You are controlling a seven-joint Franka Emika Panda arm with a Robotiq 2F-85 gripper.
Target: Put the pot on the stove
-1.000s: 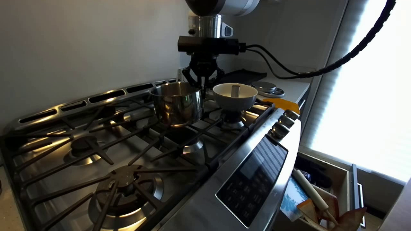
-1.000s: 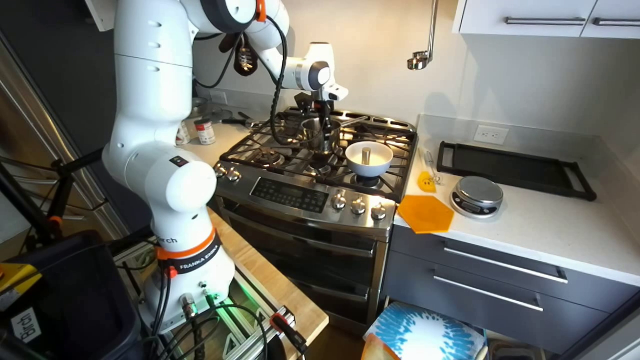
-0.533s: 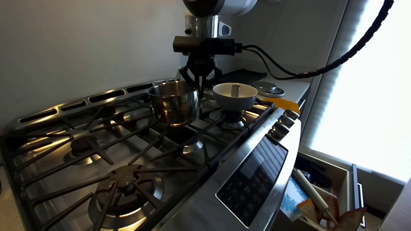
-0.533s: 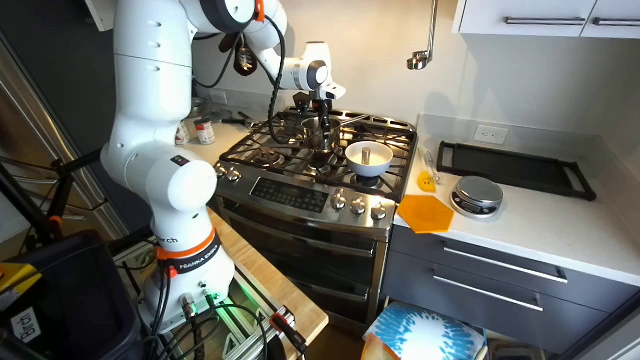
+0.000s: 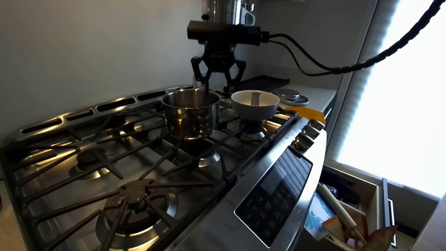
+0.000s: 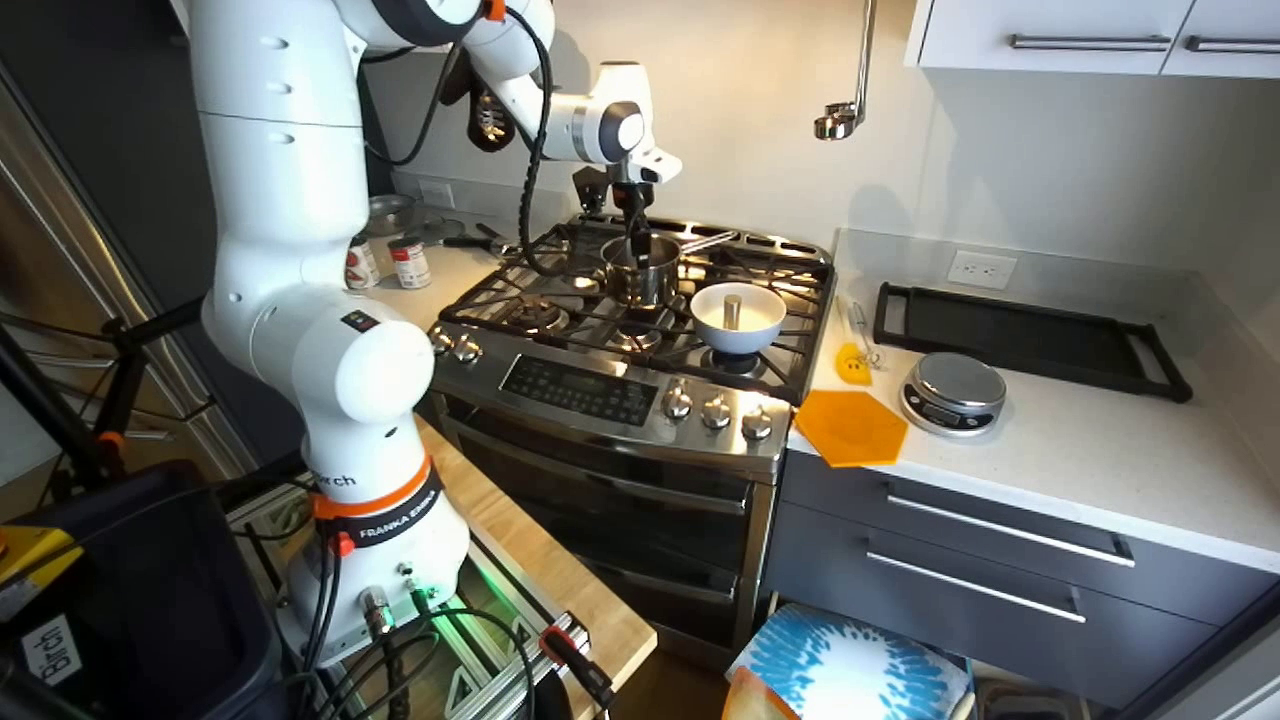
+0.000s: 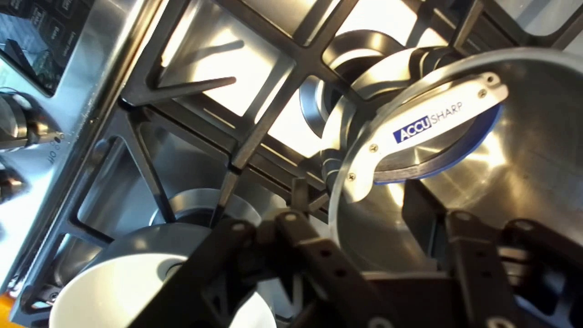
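Gripper (image 5: 216, 91) spread and holding nothing — that is the fresh change, and for the task it means the pot (image 5: 191, 120) has been let go. In an exterior view the pot stands upright, toward seven o'clock from the fingertips, apparently resting on the stove (image 5: 223, 209), with the bowl (image 5: 256, 109) just beside it at three o'clock. Half a second ago those fingertips were close together at the pot's rim; now they stand well apart and higher, and the pot seems a touch lower, as if settled. In an exterior view the arm (image 6: 300, 300) has drawn its wrist a little toward eleven o'clock, while pot and bowl show no clear shift, the bowl at four o'clock from the pot. In the wrist view one finger hangs over the pot's mouth and its mate outside, the rim passing between; whether the inner one touches the wall I cannot tell. A sharpener (image 7: 423, 127) lies inside the pot, near eleven o'clock. My judgement: the placing is all but done — what is left is a straight lift clear, keeping the inner finger off rim and sharpener, since a snag could drag the pot from its place.
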